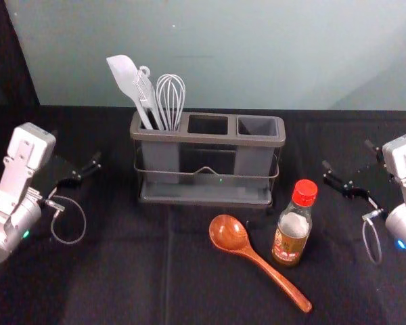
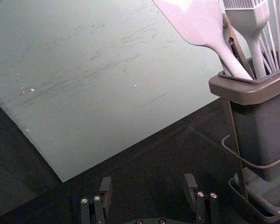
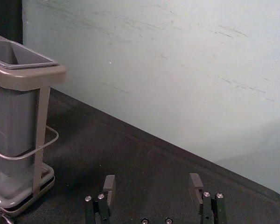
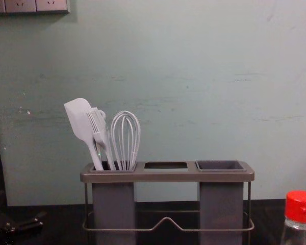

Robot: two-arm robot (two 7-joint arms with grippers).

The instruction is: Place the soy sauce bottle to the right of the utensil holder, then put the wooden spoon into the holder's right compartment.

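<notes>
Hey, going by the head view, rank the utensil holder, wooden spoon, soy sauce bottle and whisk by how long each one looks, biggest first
1. Utensil holder, measured across
2. Wooden spoon
3. Soy sauce bottle
4. Whisk, counting only what sticks out of the holder

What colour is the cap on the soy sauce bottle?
Red; the cap shows best in the head view.

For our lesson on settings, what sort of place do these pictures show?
Probably a robot test bench mocked up as a kitchen counter: two robot grippers, left and right, flank a utensil holder and soy sauce bottle on black cloth.
</notes>
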